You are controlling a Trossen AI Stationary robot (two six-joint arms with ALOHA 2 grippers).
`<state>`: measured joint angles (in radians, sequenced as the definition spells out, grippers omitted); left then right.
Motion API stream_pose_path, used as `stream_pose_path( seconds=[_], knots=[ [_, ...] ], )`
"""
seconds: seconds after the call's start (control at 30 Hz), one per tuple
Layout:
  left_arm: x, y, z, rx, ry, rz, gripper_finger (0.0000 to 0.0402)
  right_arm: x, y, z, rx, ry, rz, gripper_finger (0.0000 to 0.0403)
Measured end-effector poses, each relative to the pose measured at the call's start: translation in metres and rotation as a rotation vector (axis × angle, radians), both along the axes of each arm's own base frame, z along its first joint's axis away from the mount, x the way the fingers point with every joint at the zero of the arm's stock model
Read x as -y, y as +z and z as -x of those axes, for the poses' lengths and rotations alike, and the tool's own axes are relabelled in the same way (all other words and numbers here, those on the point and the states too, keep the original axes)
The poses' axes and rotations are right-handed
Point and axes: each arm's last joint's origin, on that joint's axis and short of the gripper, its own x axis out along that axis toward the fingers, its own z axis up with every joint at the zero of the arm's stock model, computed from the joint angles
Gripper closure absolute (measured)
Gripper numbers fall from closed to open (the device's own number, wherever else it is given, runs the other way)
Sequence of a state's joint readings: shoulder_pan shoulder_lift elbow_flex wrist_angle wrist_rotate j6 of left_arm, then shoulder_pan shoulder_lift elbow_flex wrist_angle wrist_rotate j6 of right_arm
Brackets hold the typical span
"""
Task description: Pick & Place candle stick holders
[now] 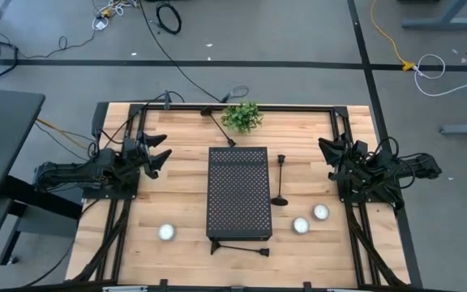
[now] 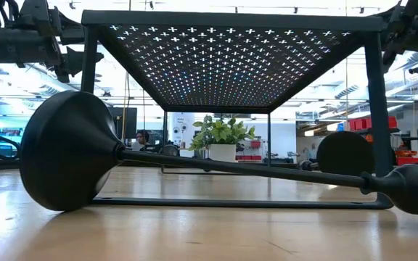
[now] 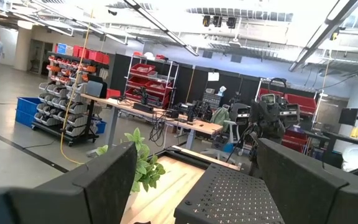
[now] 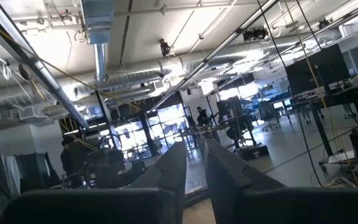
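From above we see three slim black candle stick holders around the perforated metal stand [image 1: 239,193]: one lying before it [image 1: 239,247], one beside it [image 1: 281,180], one near the plant [image 1: 217,124]. At desk height a flared base [image 2: 67,151] looms in front of the stand. The left gripper [image 1: 159,152] stands apart, empty; the right gripper [image 1: 326,153] is nearly together, empty.
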<state>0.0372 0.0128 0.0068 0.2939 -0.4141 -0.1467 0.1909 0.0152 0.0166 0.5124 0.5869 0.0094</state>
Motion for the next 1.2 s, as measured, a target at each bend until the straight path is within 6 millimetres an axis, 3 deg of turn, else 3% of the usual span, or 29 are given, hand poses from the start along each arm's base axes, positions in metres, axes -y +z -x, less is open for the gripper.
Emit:
stream_pose_path(
  seconds=[0.33,0.57,0.83,0.97,1.2],
  knots=[
    [0.0,0.0,0.0,0.003,0.0,0.0,0.0071,0.0,0.0,0.0,-0.061,-0.062,0.123,0.0346],
    [0.0,0.002,0.0,0.015,0.002,-0.004,0.0071,0.0,0.0,0.0,-0.052,-0.058,0.114,0.0346],
    [0.0,0.014,0.005,0.158,0.005,0.002,0.0071,0.0,0.001,0.001,-0.007,-0.02,0.038,0.0346],
    [0.002,0.021,0.008,0.237,-0.072,-0.027,0.0071,0.0,0.001,0.001,0.049,0.036,-0.072,0.0346],
    [0.013,0.021,0.004,0.21,-0.405,-0.194,0.0071,0.0,0.001,0.001,0.066,0.056,-0.104,0.0346]
  ],
)
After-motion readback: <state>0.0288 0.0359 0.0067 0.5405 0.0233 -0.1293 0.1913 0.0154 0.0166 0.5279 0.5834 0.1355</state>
